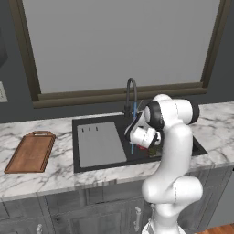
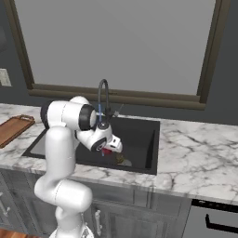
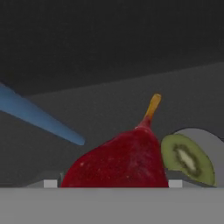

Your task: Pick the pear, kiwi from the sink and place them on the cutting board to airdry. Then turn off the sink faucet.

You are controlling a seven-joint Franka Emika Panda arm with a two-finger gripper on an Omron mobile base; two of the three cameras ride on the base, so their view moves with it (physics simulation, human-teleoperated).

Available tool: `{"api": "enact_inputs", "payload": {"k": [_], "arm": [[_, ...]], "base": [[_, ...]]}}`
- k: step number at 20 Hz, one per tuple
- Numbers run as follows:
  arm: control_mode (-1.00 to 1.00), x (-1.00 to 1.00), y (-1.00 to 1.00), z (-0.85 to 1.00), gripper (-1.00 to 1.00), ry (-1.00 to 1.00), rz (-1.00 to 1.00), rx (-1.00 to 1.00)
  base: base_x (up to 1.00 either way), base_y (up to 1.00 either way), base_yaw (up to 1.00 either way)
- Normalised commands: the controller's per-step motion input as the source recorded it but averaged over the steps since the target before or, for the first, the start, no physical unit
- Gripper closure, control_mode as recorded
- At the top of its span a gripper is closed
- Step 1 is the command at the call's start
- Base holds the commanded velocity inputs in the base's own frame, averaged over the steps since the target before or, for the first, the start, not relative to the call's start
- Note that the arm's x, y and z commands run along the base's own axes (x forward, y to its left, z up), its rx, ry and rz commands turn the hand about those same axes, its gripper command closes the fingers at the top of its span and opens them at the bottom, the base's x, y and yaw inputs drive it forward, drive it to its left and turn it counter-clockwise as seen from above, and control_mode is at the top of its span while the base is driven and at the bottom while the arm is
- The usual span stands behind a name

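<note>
Hand view: gripper [image 2: 113, 149] low in sink [image 2: 139, 132], jaws apart straddling pear [image 3: 118, 162] for grasp; kiwi [image 3: 187, 159] just beside.

In front of me is a white marble tabletop [image 1: 55, 171]. A black sink [image 1: 105, 121] is set into it. A brown cutting board [image 1: 31, 151] lies flat on the tabletop, off to the left of the sink, apart from it.
</note>
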Motion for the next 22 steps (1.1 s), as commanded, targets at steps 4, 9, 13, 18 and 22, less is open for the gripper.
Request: {"api": "enact_inputs", "payload": {"k": [4, 9, 13, 18, 22], "arm": [[-1.00, -0.07, -0.40, 0.50, 1.00, -0.09, 0.00, 0.01], [-1.00, -0.04, -0.30, 0.57, 1.00, -0.11, 0.02, 0.00], [-1.00, -0.09, -0.23, 0.56, 1.00, -0.11, 0.04, 0.00], [-1.00, -0.28, -0.17, 0.50, 1.00, -0.14, 0.04, 0.00], [-1.00, -0.44, -0.04, 0.46, 1.00, -0.15, 0.08, 0.00]], "base": [[0.00, 0.00, 0.00], [0.00, 0.00, 0.00], [0.00, 0.00, 0.00], [0.00, 0.00, 0.00], [0.00, 0.00, 0.00]]}}
